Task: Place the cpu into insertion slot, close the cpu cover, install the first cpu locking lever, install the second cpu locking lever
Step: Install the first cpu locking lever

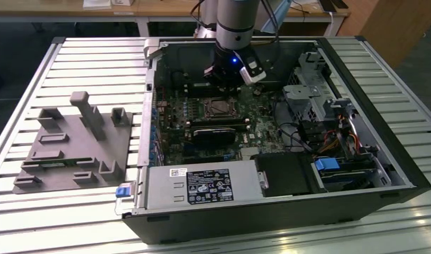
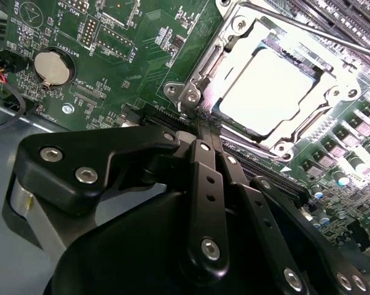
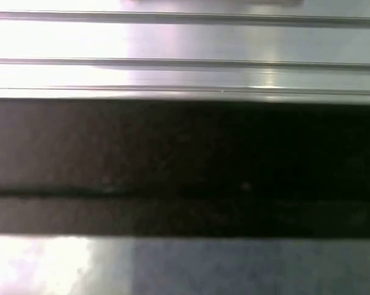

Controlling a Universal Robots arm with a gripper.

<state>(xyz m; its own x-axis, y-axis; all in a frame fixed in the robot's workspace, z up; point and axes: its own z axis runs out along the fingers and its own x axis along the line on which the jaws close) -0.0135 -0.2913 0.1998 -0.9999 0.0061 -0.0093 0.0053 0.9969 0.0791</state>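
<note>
Your black claw [image 2: 200, 126], fingers apparently pinched together on nothing, sits just beside the corner of the silvery windowed cpu cover [image 2: 234, 43], probably already down over the pale square cpu [image 2: 265, 86].

A robotics lab or workshop; an opened computer case [image 1: 272, 132] lies on a desk [image 1: 81, 58] of ribbed aluminium profiles beside a grey fixture block [image 1: 74, 145]; a robot arm [image 1: 236, 26] reaches in; wooden benches [image 1: 166, 8] stand behind.

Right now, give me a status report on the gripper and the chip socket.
Black gripper shut, tips at the socket's edge. Pale silvery square cpu seated in the insertion slot, silvery metal cpu cover down over it. Nothing in the way.
</note>
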